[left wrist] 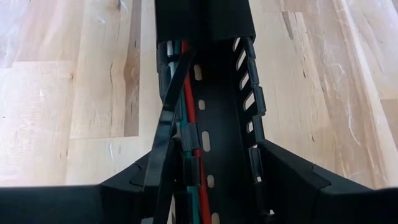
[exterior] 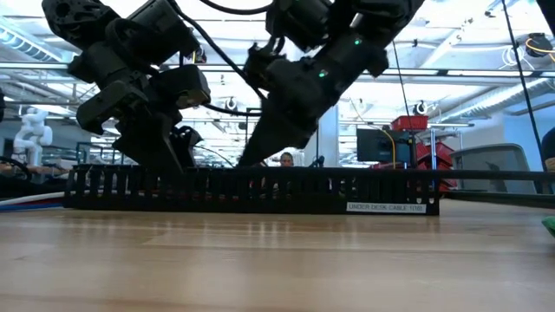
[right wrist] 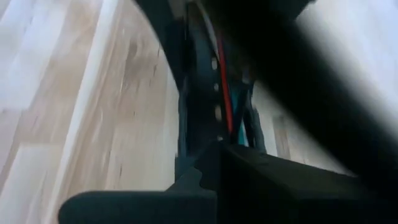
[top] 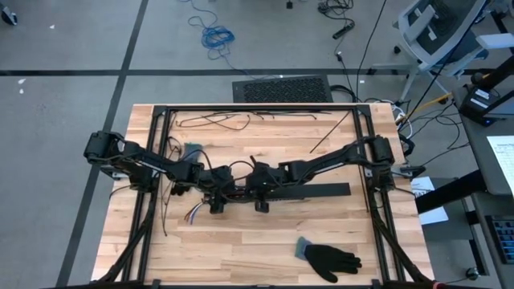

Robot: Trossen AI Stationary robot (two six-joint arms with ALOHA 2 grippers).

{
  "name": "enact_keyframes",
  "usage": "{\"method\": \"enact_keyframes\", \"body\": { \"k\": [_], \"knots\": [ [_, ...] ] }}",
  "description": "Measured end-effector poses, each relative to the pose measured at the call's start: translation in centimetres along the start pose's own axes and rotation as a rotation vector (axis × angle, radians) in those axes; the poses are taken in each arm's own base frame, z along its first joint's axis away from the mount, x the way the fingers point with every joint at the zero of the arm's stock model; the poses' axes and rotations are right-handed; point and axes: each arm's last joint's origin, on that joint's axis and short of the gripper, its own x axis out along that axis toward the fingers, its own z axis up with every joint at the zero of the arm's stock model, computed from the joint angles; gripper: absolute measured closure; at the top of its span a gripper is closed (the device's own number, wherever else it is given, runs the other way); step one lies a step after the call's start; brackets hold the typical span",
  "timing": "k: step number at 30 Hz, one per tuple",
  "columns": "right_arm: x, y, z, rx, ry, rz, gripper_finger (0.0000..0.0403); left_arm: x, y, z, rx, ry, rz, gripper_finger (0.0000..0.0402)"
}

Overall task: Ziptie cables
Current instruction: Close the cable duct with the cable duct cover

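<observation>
Wood: pale butcher-block table [top: 241, 241], planked, matte grain; everything sits on it.
Cables [left wrist: 186, 93]: thin bundle lying lengthwise inside the black slotted strip [top: 321, 191], near table centre; loose coloured ends fan out at approx 8 o'clock of the strip's left end [top: 193, 213].
Colours seen: orange-red, green, white/grey strands in left wrist view; red + teal in right wrist view [right wrist: 227, 93].
Handling (judged): v. light, limp, slick jackets; strands will splay and slide past each other unless pinched together. Not fragile, but easy to snag on the slot teeth.
Where to grab (judged): bundle as a whole, just outside or above the strip wall, close to where the tie goes, not single strands.
Strip: rigid black plastic channel, comb-like slotted walls, oval holes along floor; white label on its side in low view [exterior: 388, 207].
Flat black band [left wrist: 163, 143]: stiff, narrow, crosses the cables at a slant; prob. the ziptie, can't confirm.
Left claw [top: 215, 201]: at strip's left end, fingers part-shut astride the channel walls, clamped on the strip.
Right claw [top: 261, 199]: just to 3 o'clock of the left one, over the strip; clenched tight; held item, if any, hidden.
Glove [top: 331, 258]: black knit, blue cuff, at 5 o'clock of table.
</observation>
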Motion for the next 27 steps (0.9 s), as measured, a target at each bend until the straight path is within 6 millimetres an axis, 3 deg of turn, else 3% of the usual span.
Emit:
{"method": "enact_keyframes", "body": {
  "k": [7,19,27],
  "knots": [
    [2.2,0.0,0.3,0.044,-0.026,0.027,0.0403,0.0,0.0,0.1,-0.001,-0.006,0.006,0.0193],
    [-0.1,0.5,5.5,-0.044,-0.137,0.058,0.0403,0.0,0.1,0.2,-0.002,-0.015,0.022,0.0193],
    [-0.8,0.4,6.6,-0.035,-0.112,0.054,0.0393,0.0,0.1,0.2,-0.002,-0.008,0.022,0.0193]
  ]
}}
